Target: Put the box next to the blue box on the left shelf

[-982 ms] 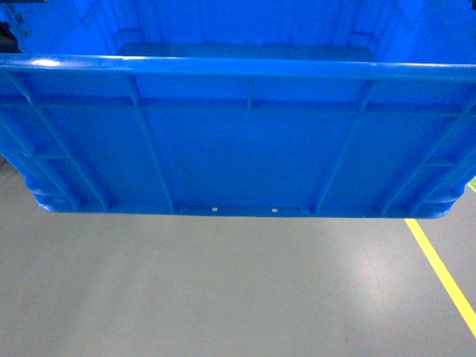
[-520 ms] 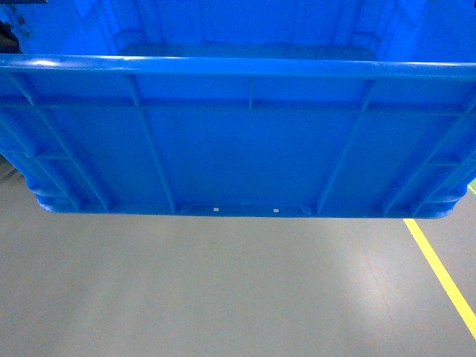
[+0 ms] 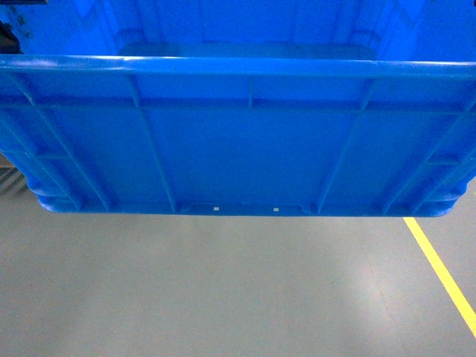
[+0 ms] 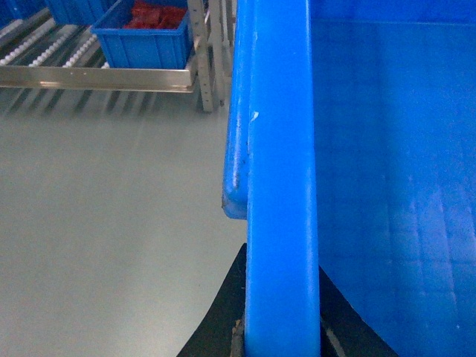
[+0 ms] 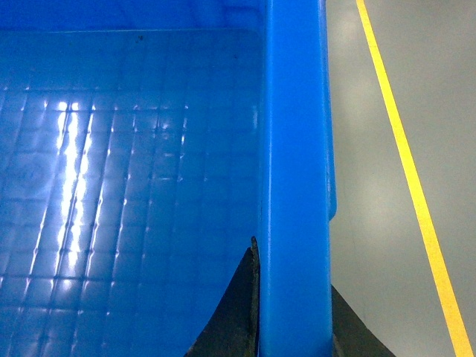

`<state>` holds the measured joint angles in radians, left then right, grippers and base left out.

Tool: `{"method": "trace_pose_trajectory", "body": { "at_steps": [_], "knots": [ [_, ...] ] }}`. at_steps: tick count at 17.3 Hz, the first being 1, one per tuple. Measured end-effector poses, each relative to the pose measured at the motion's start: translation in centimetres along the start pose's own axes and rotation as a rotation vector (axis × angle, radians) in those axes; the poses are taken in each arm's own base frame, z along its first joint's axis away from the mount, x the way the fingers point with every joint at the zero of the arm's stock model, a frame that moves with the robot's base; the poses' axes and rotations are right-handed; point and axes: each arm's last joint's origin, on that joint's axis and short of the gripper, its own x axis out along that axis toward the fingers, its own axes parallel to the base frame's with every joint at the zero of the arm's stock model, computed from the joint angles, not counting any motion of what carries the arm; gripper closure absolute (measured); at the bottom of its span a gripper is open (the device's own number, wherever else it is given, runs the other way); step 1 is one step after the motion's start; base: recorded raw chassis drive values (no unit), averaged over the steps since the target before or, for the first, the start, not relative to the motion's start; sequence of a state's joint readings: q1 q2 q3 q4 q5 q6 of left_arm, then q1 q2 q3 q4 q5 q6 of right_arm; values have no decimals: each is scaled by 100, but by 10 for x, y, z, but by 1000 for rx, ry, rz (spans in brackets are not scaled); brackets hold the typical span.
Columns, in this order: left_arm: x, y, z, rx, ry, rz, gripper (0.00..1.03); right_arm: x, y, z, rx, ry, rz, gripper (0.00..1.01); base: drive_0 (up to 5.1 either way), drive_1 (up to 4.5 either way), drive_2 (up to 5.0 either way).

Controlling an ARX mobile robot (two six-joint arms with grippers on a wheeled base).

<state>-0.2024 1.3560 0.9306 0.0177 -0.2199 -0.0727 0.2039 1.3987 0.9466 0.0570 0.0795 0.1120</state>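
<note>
The box (image 3: 238, 149), a large open blue crate, hangs above the floor and fills the upper half of the head view, near wall facing me. My left gripper (image 4: 282, 327) is shut on the box's left rim (image 4: 279, 186), with black fingers (image 4: 219, 323) on either side of the wall. My right gripper (image 5: 294, 316) is shut on the right rim (image 5: 294, 149) in the same way. The box's ribbed inside (image 5: 134, 186) holds nothing. The blue box (image 4: 145, 33), smaller and with red parts inside, sits on the left shelf (image 4: 97, 76), a roller rack at the far upper left.
Grey floor (image 3: 223, 290) spreads below the held box. A yellow floor line (image 3: 442, 275) runs along the right side, and the right wrist view shows that yellow line (image 5: 405, 163) too. A metal shelf post (image 4: 202, 59) stands beside the blue box.
The held box keeps its place in both grippers. The floor scene has drifted slightly, and a striped edge has come into view at the far left under the box.
</note>
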Motion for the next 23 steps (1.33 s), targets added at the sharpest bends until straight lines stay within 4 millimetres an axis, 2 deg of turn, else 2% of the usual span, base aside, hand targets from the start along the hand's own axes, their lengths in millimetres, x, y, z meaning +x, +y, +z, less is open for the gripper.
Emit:
{"method": "trace_pose_trajectory", "body": {
  "at_steps": [23],
  "knots": [
    [1,0,-1,2,5,0,95,0,0,0,0,4,0,93,-4,422,-429]
  ]
}}
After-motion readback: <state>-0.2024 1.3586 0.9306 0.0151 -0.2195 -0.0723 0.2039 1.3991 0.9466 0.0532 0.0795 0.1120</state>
